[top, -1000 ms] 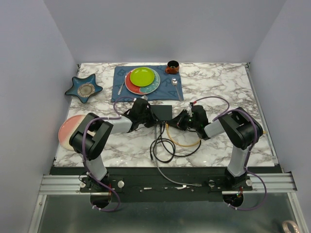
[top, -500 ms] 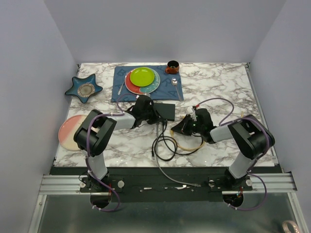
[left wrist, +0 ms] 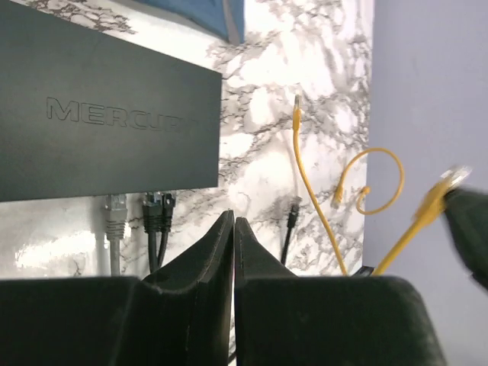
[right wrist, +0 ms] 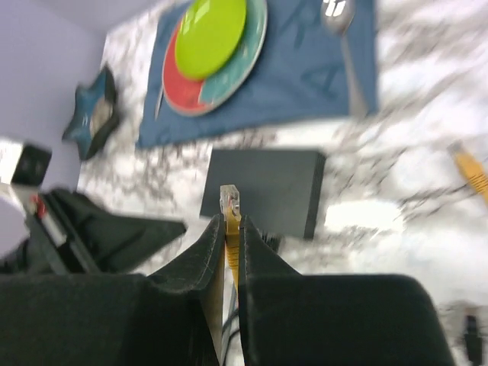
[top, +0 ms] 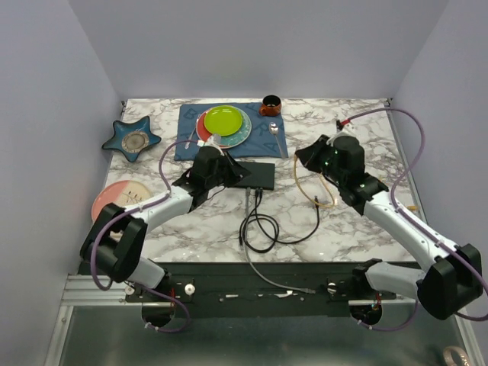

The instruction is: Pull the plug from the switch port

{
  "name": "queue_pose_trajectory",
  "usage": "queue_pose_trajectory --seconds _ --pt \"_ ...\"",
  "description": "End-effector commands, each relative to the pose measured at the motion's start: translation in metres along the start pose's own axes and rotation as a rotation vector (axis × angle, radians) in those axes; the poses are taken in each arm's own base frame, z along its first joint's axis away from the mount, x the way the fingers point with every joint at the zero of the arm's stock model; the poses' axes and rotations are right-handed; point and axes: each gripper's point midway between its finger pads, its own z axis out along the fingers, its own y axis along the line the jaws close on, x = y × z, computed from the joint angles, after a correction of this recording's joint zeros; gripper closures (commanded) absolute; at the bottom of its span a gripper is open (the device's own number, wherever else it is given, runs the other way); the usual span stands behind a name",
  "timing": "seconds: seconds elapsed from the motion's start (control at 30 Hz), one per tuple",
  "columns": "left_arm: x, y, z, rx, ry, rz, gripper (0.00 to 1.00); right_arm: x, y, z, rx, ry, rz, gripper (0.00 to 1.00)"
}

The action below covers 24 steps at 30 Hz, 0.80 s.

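Note:
The flat black switch [top: 258, 175] lies just in front of the blue mat. It also shows in the left wrist view [left wrist: 107, 137] and the right wrist view [right wrist: 263, 189]. My right gripper [top: 303, 155] is raised to the right of the switch, shut on a yellow plug [right wrist: 231, 204]. The plug is free of the switch, and its yellow cable [top: 309, 191] hangs down to the table. My left gripper [top: 235, 174] is shut and empty above the switch's left end. A grey plug [left wrist: 115, 215] and black plugs [left wrist: 158, 207] sit in the switch's near edge.
A green plate [top: 223, 120] on a red and teal plate lies on the blue mat [top: 267, 139] with a spoon [top: 273, 130]. An orange cup [top: 270, 104], a blue star dish [top: 133, 139] and a pink plate [top: 114, 202] stand around. Black cable loops [top: 263, 229] lie near the front.
My right gripper has pulled back from the switch, up and to the right, taking the yellow plug and cable with it. My left arm has shifted left, its gripper lifted to above the switch.

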Motion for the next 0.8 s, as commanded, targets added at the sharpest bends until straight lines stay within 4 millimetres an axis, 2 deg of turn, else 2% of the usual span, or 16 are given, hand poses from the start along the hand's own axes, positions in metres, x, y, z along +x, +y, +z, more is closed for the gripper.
queue_pose_trajectory --seconds 0.0,0.1,0.27,0.33,0.43,0.5,0.53,0.57,0.6,0.63,0.67,0.73,0.77 --pt "-0.01 0.001 -0.022 -0.001 -0.08 0.014 0.82 -0.055 -0.036 -0.028 0.261 -0.154 -0.107 0.99" --pt "-0.008 0.004 -0.032 -0.01 -0.093 0.017 0.81 -0.082 -0.051 -0.045 0.375 -0.239 -0.09 1.0" --pt "-0.005 0.015 -0.044 -0.038 -0.111 0.012 0.8 -0.13 -0.096 -0.089 0.629 -0.453 -0.084 1.0" --pt "-0.005 0.02 -0.048 -0.055 -0.124 0.005 0.79 -0.144 -0.118 -0.1 0.738 -0.484 -0.085 1.0" --pt "-0.003 0.026 -0.05 -0.07 -0.129 -0.012 0.79 -0.149 -0.15 -0.106 0.841 -0.473 -0.051 1.0" --pt "0.0 0.028 -0.05 -0.073 -0.12 -0.02 0.79 -0.136 -0.169 -0.093 0.868 -0.404 -0.034 0.99" --pt "0.001 0.03 -0.05 -0.078 -0.114 -0.019 0.79 -0.136 -0.183 -0.093 0.898 -0.386 -0.018 0.85" --pt "0.003 0.033 -0.051 -0.091 -0.111 -0.018 0.79 -0.126 -0.196 -0.079 0.913 -0.306 -0.015 0.49" --pt "0.001 0.034 -0.053 -0.101 -0.118 -0.015 0.79 -0.122 -0.205 -0.079 0.952 -0.286 0.015 0.37" --pt "0.005 0.043 -0.055 -0.142 -0.104 -0.011 0.79 -0.119 -0.215 -0.081 0.996 -0.26 0.027 0.31" --pt "-0.002 0.047 -0.058 -0.173 -0.136 -0.005 0.79 -0.116 -0.218 -0.081 1.019 -0.245 0.025 0.27" --pt "-0.005 0.053 -0.064 -0.2 -0.153 0.006 0.78 -0.115 -0.213 -0.081 0.976 -0.266 0.059 0.26" --pt "-0.006 0.054 -0.065 -0.205 -0.163 0.005 0.78 -0.119 -0.198 -0.069 0.869 -0.285 0.083 0.25"
